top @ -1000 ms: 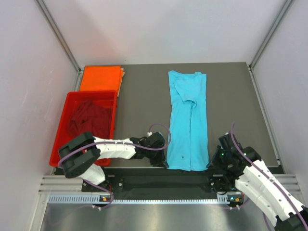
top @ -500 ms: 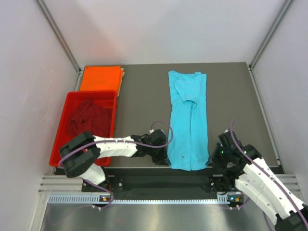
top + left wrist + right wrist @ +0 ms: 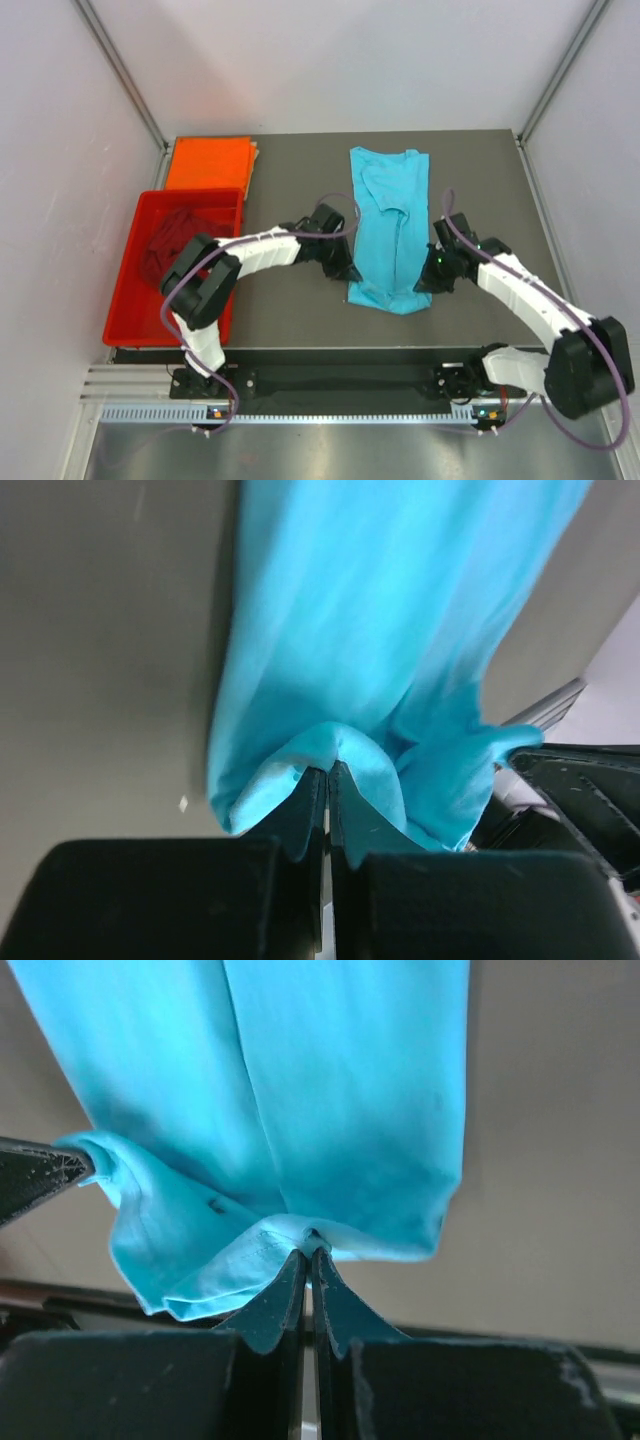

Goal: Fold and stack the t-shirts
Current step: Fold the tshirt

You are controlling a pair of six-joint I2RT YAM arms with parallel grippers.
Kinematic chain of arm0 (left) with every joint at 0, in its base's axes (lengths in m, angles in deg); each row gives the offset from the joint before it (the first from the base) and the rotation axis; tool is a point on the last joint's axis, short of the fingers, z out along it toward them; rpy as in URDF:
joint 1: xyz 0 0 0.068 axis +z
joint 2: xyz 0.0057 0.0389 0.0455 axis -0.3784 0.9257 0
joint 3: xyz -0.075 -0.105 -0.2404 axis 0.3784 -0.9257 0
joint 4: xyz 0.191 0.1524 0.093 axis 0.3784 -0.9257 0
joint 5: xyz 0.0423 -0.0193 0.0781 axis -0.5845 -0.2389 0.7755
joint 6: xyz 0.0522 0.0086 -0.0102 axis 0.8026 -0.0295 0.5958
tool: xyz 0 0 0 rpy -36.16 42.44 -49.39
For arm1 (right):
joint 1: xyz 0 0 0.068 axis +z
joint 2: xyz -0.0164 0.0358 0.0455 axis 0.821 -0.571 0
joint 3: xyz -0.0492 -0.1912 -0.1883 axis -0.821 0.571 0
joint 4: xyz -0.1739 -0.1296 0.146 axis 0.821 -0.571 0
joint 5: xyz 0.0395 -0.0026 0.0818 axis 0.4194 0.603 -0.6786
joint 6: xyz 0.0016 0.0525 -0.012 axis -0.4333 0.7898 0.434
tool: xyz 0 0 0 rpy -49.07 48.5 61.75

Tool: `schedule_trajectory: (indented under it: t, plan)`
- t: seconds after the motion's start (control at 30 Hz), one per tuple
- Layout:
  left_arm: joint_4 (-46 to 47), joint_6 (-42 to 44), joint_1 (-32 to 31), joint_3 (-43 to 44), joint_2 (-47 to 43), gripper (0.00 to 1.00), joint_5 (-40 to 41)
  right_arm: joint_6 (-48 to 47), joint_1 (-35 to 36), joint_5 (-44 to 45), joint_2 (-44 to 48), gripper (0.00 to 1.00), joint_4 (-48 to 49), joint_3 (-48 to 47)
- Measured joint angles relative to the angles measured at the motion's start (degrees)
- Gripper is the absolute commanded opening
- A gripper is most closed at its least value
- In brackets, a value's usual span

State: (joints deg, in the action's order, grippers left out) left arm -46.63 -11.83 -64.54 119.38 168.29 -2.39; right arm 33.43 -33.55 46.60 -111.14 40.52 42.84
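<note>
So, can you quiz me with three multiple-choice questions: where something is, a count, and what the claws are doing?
1. Where is the maroon shirt? A. In the red tray. B. On the orange shirt. C. Under the turquoise shirt.
2. How many shirts show? A. Two. B. Three. C. Four.
3. What are the left gripper and right gripper doing? A. Both open. B. Both shut on the turquoise shirt's near hem. C. Only the left holds it.
Answers: 1 A, it lies inside the tray. 2 B, maroon, orange, turquoise. 3 B, each wrist view shows closed fingers pinching cloth.

Bright, even light; soft shadows; blurred wrist foregrounds.
</note>
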Motion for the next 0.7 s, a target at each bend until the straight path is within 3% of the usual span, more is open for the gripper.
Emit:
schedule_trajectory:
  t: [0.27, 0.7]
  plan:
    - [-5.7, 5.9, 5.9, 18.8, 11.0, 0.00, -0.6, -8.0, -8.8, 0.0, -13.8, 0.00, 3.8, -11.2]
    - [-9.6, 11.1, 10.8, 37.7, 25.5, 0.00, -1.2, -14.1, -15.4, -2.8, -33.9, 0.00, 5.6, -28.8]
